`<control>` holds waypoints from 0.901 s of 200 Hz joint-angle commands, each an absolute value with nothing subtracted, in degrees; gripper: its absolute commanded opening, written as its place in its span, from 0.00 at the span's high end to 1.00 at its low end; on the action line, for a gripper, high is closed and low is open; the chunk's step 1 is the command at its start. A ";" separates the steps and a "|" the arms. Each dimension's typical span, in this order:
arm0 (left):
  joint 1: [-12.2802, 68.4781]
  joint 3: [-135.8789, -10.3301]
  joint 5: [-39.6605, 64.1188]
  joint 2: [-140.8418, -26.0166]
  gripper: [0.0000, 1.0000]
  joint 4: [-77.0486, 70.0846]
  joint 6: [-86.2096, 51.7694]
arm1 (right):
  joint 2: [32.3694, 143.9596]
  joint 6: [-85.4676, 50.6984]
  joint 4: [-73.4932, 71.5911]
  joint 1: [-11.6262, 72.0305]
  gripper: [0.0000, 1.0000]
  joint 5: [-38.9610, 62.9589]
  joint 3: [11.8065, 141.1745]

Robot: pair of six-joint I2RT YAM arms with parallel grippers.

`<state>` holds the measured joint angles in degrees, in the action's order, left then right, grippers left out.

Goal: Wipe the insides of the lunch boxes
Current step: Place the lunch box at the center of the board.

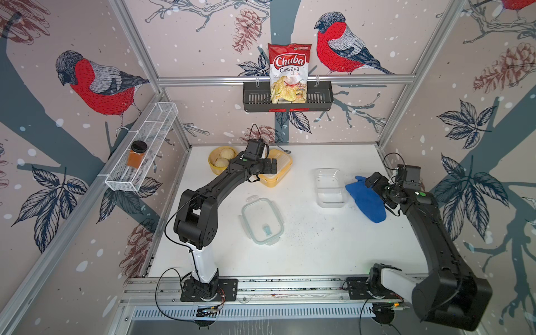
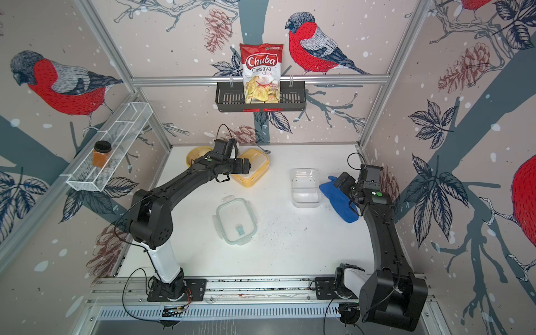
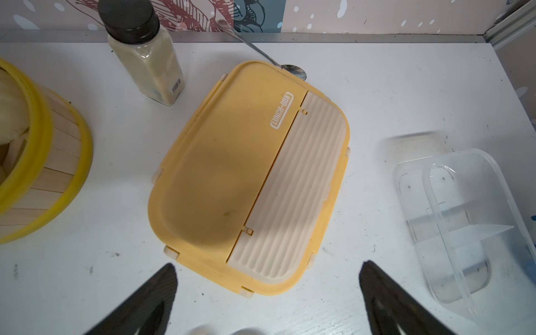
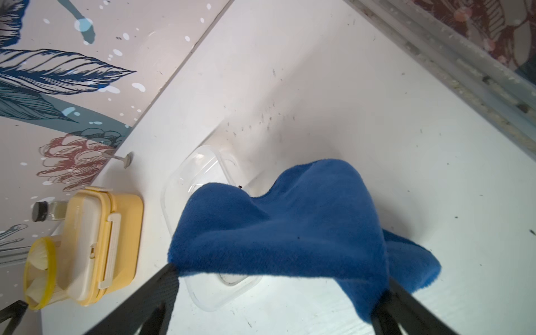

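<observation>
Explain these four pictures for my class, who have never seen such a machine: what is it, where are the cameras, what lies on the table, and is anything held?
The machine is two black robot arms fixed at the front of a white table, each ending in a two-fingered gripper. Two pictures look down on the whole scene from above; the other two come from cameras on the arms' wrists. On the table lie a shut yellow box, an open clear box, its lid set apart, a blue cloth, a steamer of buns, a jar and a spoon. The left gripper hovers open over the yellow box, holding nothing. The right gripper is open too; the cloth is draped across its fingers, not pinched.
</observation>
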<state>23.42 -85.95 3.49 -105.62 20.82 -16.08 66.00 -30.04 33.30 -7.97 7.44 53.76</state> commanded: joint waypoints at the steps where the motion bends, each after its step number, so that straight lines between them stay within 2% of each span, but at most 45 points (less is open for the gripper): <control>1: 22.94 -85.78 6.01 -105.46 0.03 18.36 -15.12 | 70.09 -28.64 38.41 -8.90 0.00 7.02 50.60; 15: 22.83 -85.66 6.39 -105.51 0.03 18.29 -14.94 | 73.71 -28.91 39.07 -9.70 0.00 9.60 48.90; 82: 21.89 -84.11 10.23 -105.20 0.03 15.41 -15.25 | 72.65 -30.26 42.58 -10.06 0.00 16.95 45.15; 115: 21.02 -83.29 11.03 -104.90 0.03 14.66 -15.45 | 68.73 -30.26 48.37 -11.78 0.00 11.02 50.56; 180: 19.87 -83.14 14.62 -105.82 0.03 13.55 -15.91 | 67.45 -26.77 54.30 -11.59 0.00 15.25 59.36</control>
